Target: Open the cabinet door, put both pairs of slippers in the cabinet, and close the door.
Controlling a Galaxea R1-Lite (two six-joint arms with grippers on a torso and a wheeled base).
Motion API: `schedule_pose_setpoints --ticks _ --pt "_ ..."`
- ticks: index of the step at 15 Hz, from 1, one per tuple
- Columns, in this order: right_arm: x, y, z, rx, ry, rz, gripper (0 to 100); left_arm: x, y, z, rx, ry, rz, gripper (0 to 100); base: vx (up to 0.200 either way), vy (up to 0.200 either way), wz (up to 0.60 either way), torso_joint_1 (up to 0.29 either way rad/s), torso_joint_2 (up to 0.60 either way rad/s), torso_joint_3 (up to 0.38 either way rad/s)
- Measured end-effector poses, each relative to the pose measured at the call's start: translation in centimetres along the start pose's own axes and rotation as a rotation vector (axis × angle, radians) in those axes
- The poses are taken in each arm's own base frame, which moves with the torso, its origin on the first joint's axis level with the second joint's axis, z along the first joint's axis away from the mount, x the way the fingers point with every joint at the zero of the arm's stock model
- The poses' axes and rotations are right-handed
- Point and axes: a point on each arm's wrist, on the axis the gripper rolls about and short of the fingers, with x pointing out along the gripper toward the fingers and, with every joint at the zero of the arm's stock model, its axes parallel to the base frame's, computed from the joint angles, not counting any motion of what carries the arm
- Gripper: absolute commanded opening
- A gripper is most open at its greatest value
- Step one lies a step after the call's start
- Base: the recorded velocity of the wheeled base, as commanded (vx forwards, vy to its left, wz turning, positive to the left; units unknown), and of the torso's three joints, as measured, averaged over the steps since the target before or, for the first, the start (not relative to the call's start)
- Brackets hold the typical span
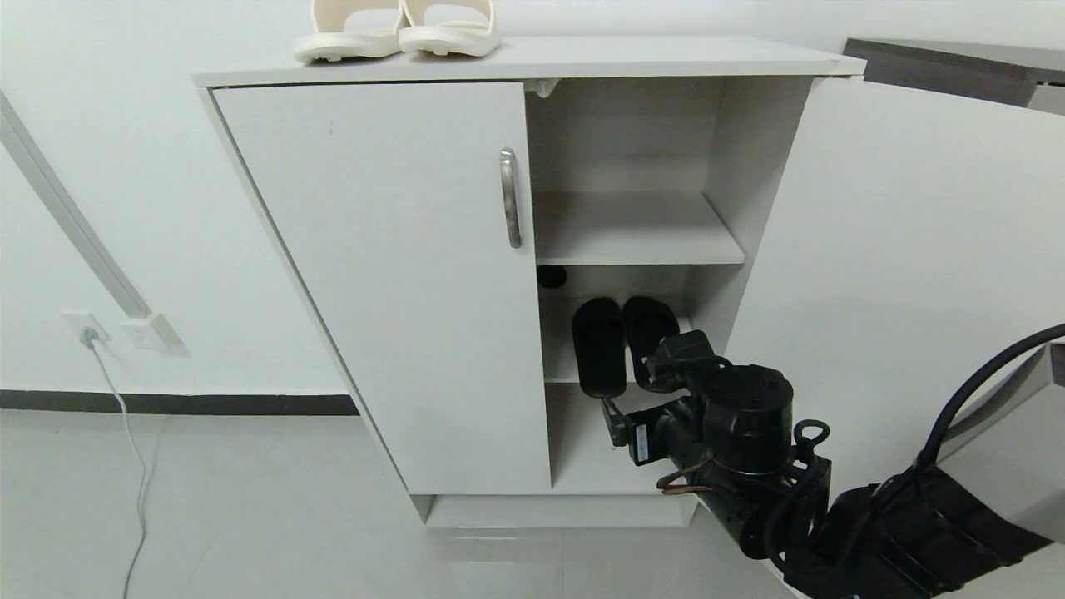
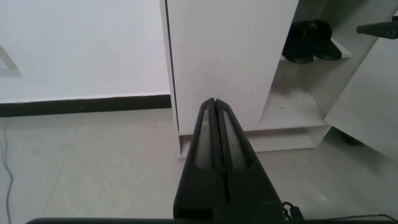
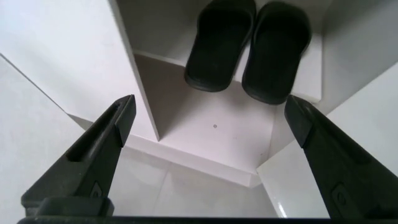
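A pair of black slippers [image 1: 620, 341] lies side by side on the middle shelf of the white cabinet [image 1: 516, 62], toes pointing inward. My right gripper [image 1: 645, 389] hangs just in front of them at the open right half, open and holding nothing. In the right wrist view the fingers [image 3: 106, 143] spread wide, with the black slippers [image 3: 249, 50] beyond them. A cream pair of slippers [image 1: 398, 33] rests on the cabinet top. My left gripper [image 2: 214, 106] is shut and empty, low and back from the cabinet, over the floor.
The right door [image 1: 899, 249] stands swung open beside my right arm. The left door [image 1: 374, 274] with its metal handle [image 1: 510, 198] is closed. The upper shelf [image 1: 632, 233] is bare. A wall socket with a hanging cable [image 1: 83, 333] lies to the left.
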Motion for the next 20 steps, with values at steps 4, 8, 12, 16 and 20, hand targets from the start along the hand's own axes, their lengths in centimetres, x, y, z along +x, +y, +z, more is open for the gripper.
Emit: schedule_pose_setpoints --ticks 4,8,12,16,20 --pt "-0.04 0.01 -0.06 -0.001 0.002 0.001 100 0.00 0.00 0.00 0.000 0.000 0.000 0 0.000 0.000 0.00 -0.001 0.00 0.031" --pt "-0.10 0.06 -0.14 -0.003 0.005 0.002 100 0.00 0.00 0.00 0.000 0.000 0.000 0 0.000 0.000 0.00 0.000 0.00 0.000" --pt "-0.14 0.03 -0.11 -0.002 0.003 0.002 100 0.00 0.00 0.00 -0.001 0.000 0.000 0 0.000 0.200 0.00 0.005 0.00 0.005" --pt "-0.16 0.04 -0.11 -0.003 0.004 0.000 100 0.00 0.00 0.00 -0.001 0.000 0.001 0 0.000 0.200 0.00 0.005 0.00 0.005" --pt "-0.37 0.00 -0.38 -0.009 0.005 0.006 100 0.00 0.00 0.00 -0.001 0.000 0.001 0 0.000 0.200 0.00 0.002 0.00 0.005"
